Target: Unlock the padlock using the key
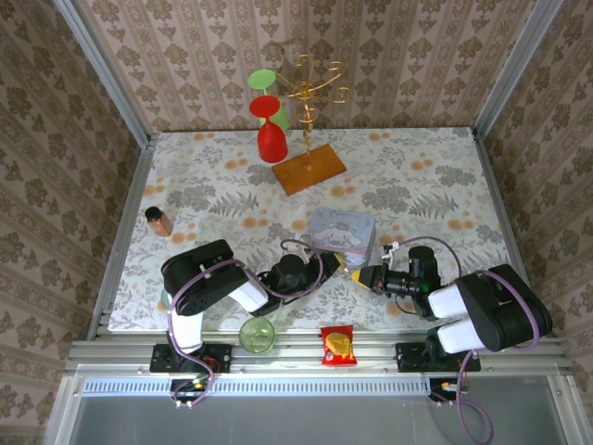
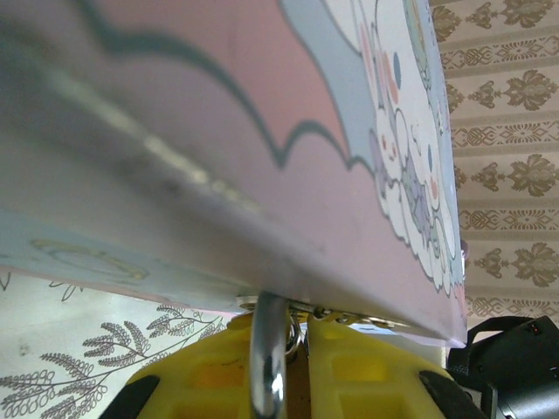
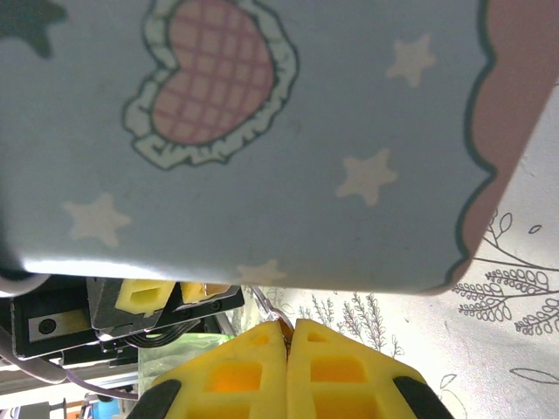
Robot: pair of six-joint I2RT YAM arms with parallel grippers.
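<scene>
The pastel tin box (image 1: 341, 232) lies near the table's front, and both grippers meet at its near edge. In the left wrist view the padlock's silver shackle (image 2: 268, 362) hangs from the hasp under the tin box (image 2: 218, 131). My left gripper (image 2: 297, 327) is shut on the padlock, whose brass body is mostly hidden between the yellow fingers. My right gripper (image 3: 288, 325) is shut on the key (image 3: 273, 308), whose thin metal tip pokes out from the fingertips just below the tin box (image 3: 262, 131). Seen from above, the left gripper (image 1: 330, 264) and the right gripper (image 1: 356, 276) nearly touch.
A gold wire rack on a wooden base (image 1: 309, 167) stands at the back with red and green glasses (image 1: 271, 139) beside it. A small brown jar (image 1: 158, 221) stands at the left. A green cup (image 1: 258, 335) and a red snack packet (image 1: 338, 345) lie at the front rail.
</scene>
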